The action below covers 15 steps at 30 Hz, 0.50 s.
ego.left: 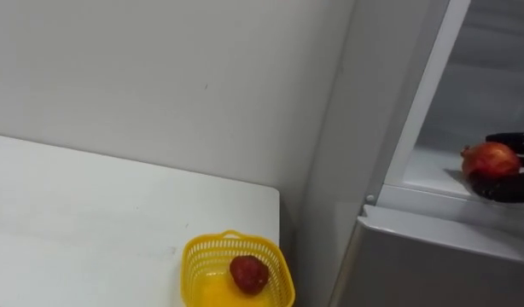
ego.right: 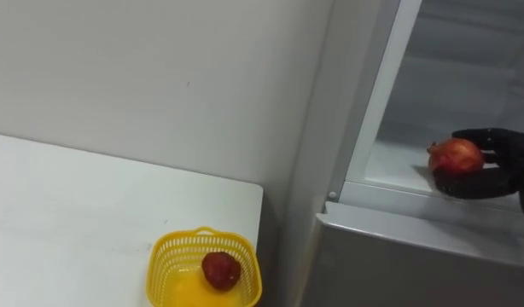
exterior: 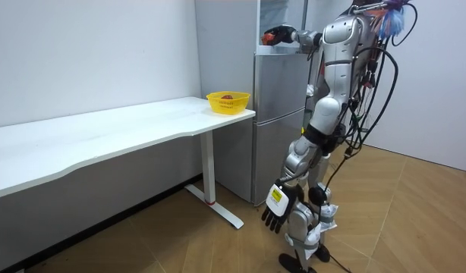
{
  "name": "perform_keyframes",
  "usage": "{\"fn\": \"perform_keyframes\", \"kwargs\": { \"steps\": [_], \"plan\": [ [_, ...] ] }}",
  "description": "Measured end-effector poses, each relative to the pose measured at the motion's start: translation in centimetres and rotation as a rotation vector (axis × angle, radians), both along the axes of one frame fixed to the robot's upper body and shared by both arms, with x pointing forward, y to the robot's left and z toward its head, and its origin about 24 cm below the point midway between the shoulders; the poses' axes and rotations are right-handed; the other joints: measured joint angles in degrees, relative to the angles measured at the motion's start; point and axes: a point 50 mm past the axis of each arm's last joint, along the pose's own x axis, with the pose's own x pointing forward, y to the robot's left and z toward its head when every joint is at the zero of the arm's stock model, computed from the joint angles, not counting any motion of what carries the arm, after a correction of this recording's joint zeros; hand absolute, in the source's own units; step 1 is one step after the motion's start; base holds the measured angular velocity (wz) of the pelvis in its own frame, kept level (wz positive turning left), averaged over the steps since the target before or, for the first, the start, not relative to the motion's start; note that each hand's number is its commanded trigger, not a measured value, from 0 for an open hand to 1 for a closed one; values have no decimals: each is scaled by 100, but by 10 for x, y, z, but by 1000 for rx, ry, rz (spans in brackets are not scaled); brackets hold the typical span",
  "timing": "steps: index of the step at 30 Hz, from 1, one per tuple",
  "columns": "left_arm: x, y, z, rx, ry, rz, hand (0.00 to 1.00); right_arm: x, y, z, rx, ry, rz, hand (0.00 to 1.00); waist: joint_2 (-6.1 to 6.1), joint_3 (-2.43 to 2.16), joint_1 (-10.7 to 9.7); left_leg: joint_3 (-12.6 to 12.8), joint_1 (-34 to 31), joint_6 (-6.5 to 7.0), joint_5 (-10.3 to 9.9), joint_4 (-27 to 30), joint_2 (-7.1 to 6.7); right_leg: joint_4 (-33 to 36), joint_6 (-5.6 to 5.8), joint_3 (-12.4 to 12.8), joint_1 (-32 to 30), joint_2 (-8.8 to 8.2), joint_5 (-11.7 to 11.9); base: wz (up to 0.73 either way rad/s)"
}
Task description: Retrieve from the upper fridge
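Table (ego.left: 117,196) ends just beside the fridge (ego.left: 416,273); your right hand (ego.right: 482,184) curls round the fruit (ego.right: 455,157) at the fridge's sill, left hand (exterior: 278,206) hangs slack outside.

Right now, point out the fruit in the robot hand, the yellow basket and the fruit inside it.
held fruit (ego.left: 491,159), left eye view, its red middle.
yellow basket (ego.left: 194,256), left eye view, its left wall.
basket fruit (ego.left: 248,273), left eye view, its centre.

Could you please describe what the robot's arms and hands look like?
The right hand is black, with slim, segmented-looking fingers. The left hand is black too and carries a small pale tag on its back. Both arms are smooth silver-grey shells with darker sections at the joints, as the room view shows.
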Motion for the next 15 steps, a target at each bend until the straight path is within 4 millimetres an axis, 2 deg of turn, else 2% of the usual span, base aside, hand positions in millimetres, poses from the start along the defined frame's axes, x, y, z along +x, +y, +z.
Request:
{"fn": "perform_keyframes", "kwargs": {
  "steps": [11, 15],
  "plan": [
    [1, 0, 0, 0, -2, 0, 0, 1, 2, 4, 6, -21, 6, 100, 8, 7, -4, 9, -6, 0, -1, -14, 6, 9, 0, 82, -15, 10, 0, -2],
    [9, -1, 0, -4, -23, -8, 0, 4, 10, 12, -15, -59, 13, 100, 70, 52, 4, 48, -30, 0, -1, -4, 13, 103, -1, 121, -101, 5, 0, -6]
  ]
}}
